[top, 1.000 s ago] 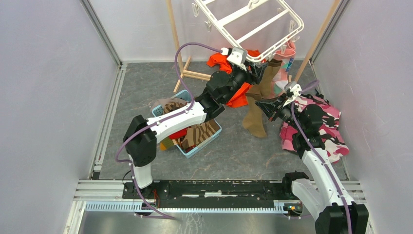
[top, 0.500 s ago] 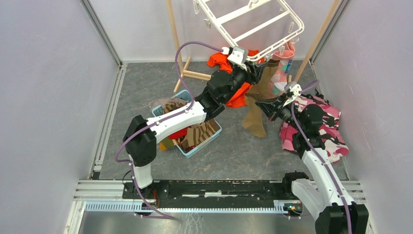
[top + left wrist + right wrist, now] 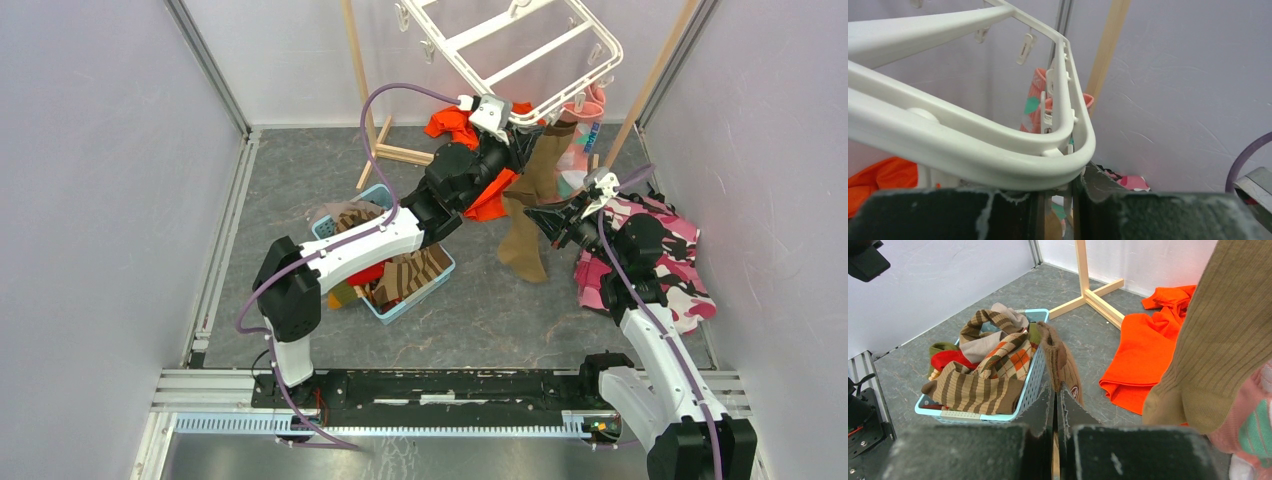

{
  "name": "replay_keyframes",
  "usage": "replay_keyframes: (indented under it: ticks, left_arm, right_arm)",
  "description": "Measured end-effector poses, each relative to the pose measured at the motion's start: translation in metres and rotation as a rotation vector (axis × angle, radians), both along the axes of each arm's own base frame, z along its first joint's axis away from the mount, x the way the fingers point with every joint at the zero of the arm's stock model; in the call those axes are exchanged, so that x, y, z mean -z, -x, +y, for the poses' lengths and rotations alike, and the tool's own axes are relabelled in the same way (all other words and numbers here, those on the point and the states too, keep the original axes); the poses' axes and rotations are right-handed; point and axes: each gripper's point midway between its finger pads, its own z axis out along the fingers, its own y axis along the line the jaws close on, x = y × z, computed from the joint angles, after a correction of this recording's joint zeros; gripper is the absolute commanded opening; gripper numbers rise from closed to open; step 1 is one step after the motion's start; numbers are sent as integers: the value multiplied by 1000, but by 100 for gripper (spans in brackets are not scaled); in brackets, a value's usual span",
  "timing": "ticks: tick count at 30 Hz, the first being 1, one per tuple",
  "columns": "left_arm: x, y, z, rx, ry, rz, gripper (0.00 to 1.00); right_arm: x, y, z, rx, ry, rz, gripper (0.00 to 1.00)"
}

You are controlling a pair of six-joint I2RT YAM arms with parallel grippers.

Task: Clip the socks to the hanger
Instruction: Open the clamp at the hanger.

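Jaws of the left gripper have narrowed onto a clip at a corner of the hanger. Nearest, striped and argyle socks fill the basket. Beyond, the right gripper pinches a brown sock tight; its small logo is unreadable. Farthest, a pink sock hangs from the hanger.

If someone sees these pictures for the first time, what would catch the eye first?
The white hanger hangs tilted at the top middle, and a long brown sock dangles below its near corner. A bright orange garment lies on the floor beneath, and a blue basket full of socks sits left of centre.
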Motion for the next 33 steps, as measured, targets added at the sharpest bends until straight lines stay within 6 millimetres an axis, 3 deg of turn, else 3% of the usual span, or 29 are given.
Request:
replay_keyframes:
  ticks: [9, 16, 21, 28, 33]
  left_arm:
    - [-1, 2, -2, 14, -11, 4, 3]
    - [2, 2, -3, 18, -10, 23, 3]
    - [1, 3, -4, 34, -3, 29, 2]
    - [-5, 7, 0, 76, 2, 21, 2]
    - [-10, 11, 2, 106, 26, 31, 2]
  right_arm:
    - [6, -5, -5, 37, 26, 23, 0]
    - [-20, -16, -9, 73, 29, -20, 0]
    - [-38, -16, 5, -52, 62, -46, 0]
    - [-19, -12, 19, -233, 80, -11, 0]
    - [-30, -12, 20, -272, 48, -41, 0]
